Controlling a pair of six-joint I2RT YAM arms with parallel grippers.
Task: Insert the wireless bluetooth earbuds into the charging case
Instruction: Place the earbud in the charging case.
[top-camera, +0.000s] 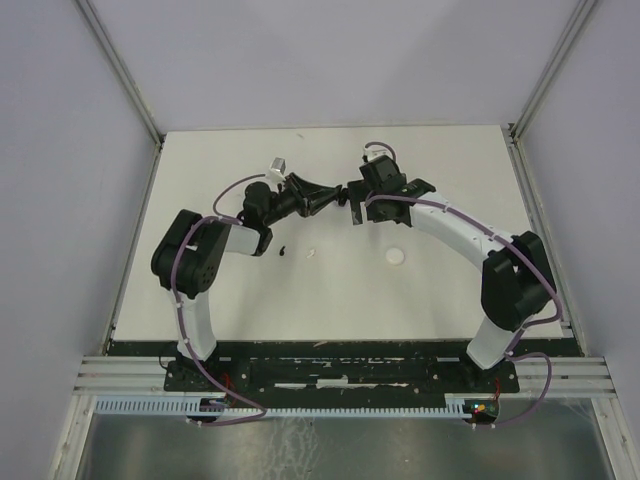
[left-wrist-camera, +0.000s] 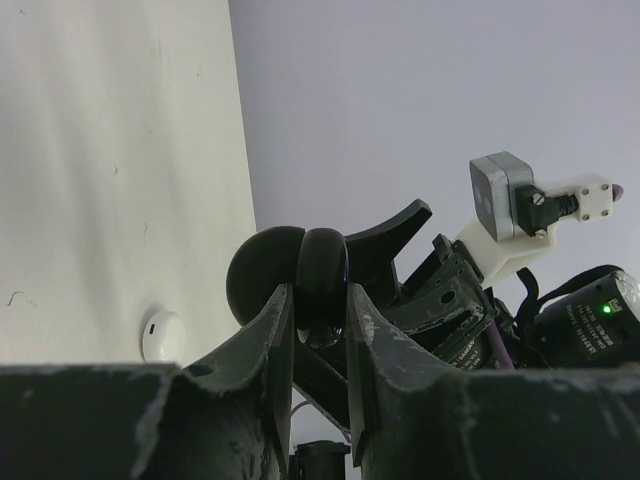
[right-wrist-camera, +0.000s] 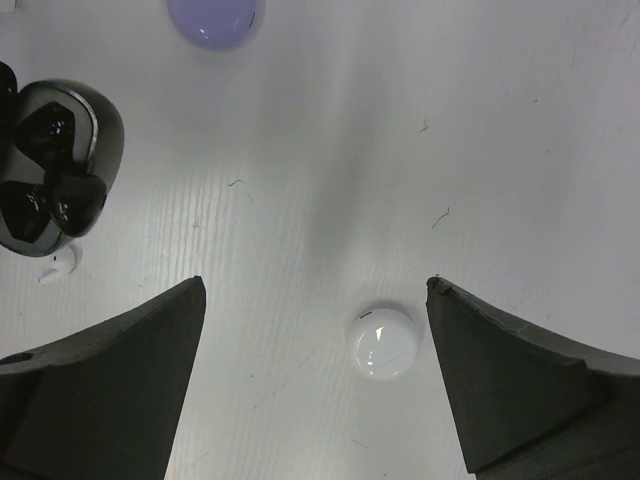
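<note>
Left claw (left-wrist-camera: 318, 295) is pinching the black charging case (left-wrist-camera: 262, 275)
Right claw (right-wrist-camera: 315, 285) is hovering wide open; a white earbud (top-camera: 312, 254) and a black earbud (top-camera: 285, 250) are lying loose on the table (top-camera: 450, 300)

Left gripper (top-camera: 325, 195) and right gripper (top-camera: 356, 205) are raised over the far half of the table (top-camera: 450, 300), tip to tip and almost touching. How either pair of jaws stands cannot be determined from overhead, because the area between them is uniformly dark.

Three items lie on the table on the near side of the jaws:
- A small black earbud (top-camera: 285, 250), towards the base of the left arm.
- A small white earbud (top-camera: 312, 254), just beside the black one and closer to the point below the left jaws.
- A white disc (top-camera: 396, 257), near the right jaws and on their outer side, well apart from both earbuds.
</note>
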